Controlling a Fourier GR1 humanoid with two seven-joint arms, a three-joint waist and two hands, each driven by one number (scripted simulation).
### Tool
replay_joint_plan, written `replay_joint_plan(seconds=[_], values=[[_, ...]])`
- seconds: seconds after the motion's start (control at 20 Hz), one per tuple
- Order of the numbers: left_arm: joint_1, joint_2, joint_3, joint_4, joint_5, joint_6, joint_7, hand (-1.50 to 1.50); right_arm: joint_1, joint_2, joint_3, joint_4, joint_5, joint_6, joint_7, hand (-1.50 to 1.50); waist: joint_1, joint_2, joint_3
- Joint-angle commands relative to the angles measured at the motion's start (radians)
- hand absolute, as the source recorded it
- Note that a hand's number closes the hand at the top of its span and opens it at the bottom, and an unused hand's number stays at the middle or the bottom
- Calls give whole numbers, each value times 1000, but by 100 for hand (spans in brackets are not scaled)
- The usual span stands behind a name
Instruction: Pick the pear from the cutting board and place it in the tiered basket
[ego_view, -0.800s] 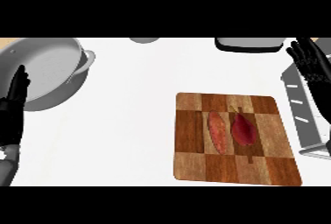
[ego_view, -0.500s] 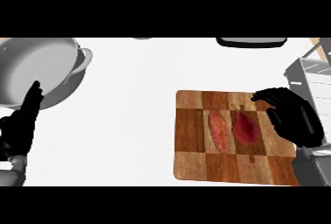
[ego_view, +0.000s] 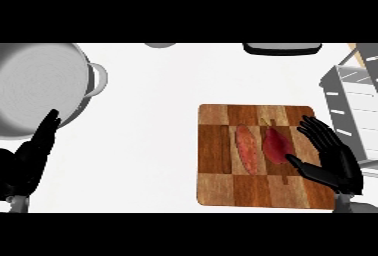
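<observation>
Pear (ego_view: 277, 145) sits just left of my open right hand (ego_view: 334, 159), so I'd curl round its middle before lifting off the cutting board (ego_view: 221, 150).

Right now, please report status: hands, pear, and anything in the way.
Right hand open beside dark red pear on checkered wooden cutting board. Left hand open, resting lower left. Pear not yet grasped; nothing blocks it.

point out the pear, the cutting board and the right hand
pear (ego_view: 277, 145), head view, middle of its dark red body
cutting board (ego_view: 221, 187), head view, bare wood near the lower left corner
right hand (ego_view: 336, 162), head view, on the palm
</observation>
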Motion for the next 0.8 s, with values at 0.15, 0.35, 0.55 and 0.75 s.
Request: replay_joint_plan(seconds=[0.15, 0.35, 0.55, 0.75], values=[[60, -12, -15, 63, 26, -26, 63, 0, -13, -247, 119, 3, 279, -74, 227, -150, 2, 5, -21], [25, -23, -19, 79, 30, -36, 80, 0, -117, -345, 174, -28, 213, 144, 396, -150, 9, 5, -18], [45, 9, 27, 117, 50, -76, 59, 0, -232, -341, 201, -110, 159, 205, 576, -150, 8, 1, -18], [41, -6, 32, 110, 38, -86, 55, 0, -319, -307, 189, -155, 125, 190, 756, -150, -1, -1, -17]])
